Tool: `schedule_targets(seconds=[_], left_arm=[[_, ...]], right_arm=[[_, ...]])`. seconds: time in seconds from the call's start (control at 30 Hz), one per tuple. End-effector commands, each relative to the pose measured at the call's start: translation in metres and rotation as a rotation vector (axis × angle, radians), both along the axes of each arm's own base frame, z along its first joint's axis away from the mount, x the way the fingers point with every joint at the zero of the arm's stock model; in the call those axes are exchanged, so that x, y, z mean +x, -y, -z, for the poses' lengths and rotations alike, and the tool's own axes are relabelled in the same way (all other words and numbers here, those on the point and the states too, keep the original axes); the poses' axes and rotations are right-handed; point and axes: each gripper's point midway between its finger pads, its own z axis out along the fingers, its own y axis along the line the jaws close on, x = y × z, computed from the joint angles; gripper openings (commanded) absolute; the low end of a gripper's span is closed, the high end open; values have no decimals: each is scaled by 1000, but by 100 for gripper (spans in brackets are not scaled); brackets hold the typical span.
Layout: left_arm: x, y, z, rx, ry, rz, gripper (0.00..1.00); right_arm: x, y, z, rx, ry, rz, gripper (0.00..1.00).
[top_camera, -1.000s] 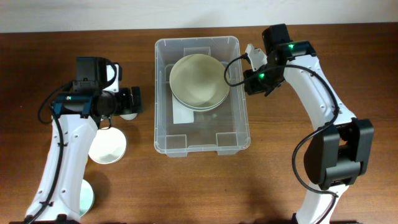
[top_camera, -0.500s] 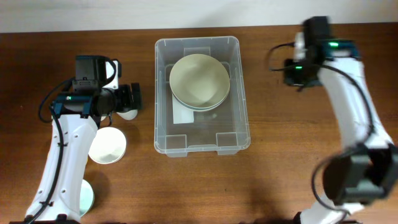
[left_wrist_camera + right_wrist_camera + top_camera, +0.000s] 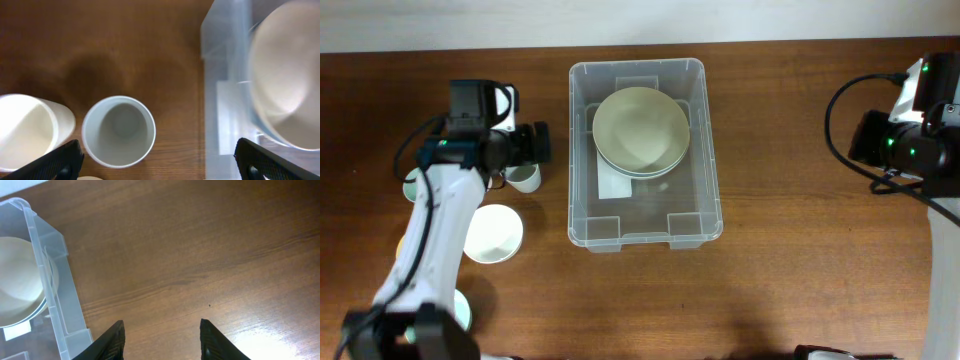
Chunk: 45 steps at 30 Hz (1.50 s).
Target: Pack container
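The right gripper (image 3: 162,342) has swung away from the large clear plastic rectangular container (image 3: 645,215) to the 3 o'clock edge. Its jaws are partly open and empty over the bare brown wooden table (image 3: 780,250). The container sits mid-table with 2 stacked cream round bowls (image 3: 640,130) at its 12 o'clock end, so that drop looks finished. At the container's 9 o'clock, the left gripper (image 3: 159,159) has shifted slightly and hangs over an upright white round cup (image 3: 118,131), jaws wide, holding nothing. The cup is probably next.
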Motion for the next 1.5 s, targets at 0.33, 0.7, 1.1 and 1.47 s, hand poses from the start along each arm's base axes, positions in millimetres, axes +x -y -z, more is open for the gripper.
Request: schedule_targets(seconds=[0.33, 0.7, 1.1, 1.47], left_arm=[[18, 4, 91, 3, -178, 1, 95], [21, 4, 116, 5, -219, 1, 18], [24, 5, 75, 3, -192, 1, 1], [4, 63, -114, 8, 172, 130, 1]], right_arm=[[8, 4, 21, 15, -79, 15, 44], [9, 4, 21, 14, -79, 15, 44], [8, 4, 21, 14, -79, 15, 44], [9, 4, 21, 14, -79, 15, 44]])
